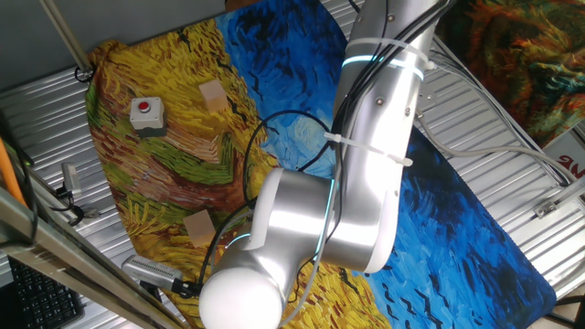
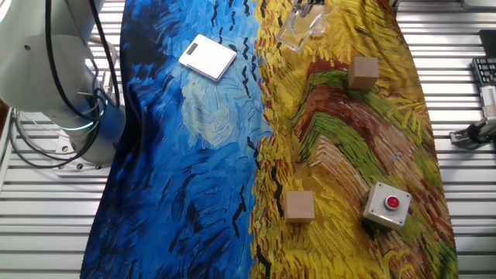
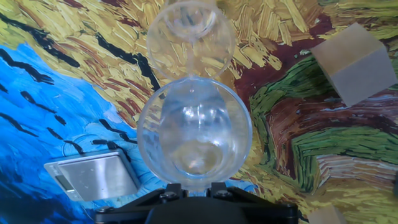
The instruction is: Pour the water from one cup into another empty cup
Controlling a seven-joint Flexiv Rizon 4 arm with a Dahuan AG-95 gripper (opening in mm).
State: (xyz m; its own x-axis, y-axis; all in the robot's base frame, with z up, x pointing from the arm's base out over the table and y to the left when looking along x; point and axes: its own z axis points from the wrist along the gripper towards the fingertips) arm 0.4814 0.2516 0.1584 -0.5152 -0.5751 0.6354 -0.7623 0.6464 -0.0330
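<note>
the gripper [image 3: 194, 190] seems closed on the taller cup [image 3: 194, 130], though its fingers are hidden; i'm judging. it hangs tilted over the painted cloth [image 3: 56, 81], rim near the smaller cup [image 3: 190, 37]. pouring looks underway; next needs more tilt, rim over that cup.

The one cup [image 3: 194, 134], a tall clear tumbler with a slightly flared rim, fills the middle of the hand view with its round mouth facing the camera, and the water [image 3: 196, 155] shows only as pale glints low inside its wall. The another empty cup [image 3: 190, 37], shorter and smaller and equally clear, sits just beyond the tumbler's rim on the yellow part of the painted cloth. In the other fixed view the clear cups appear only as glassy glints at the cloth's far edge.
</note>
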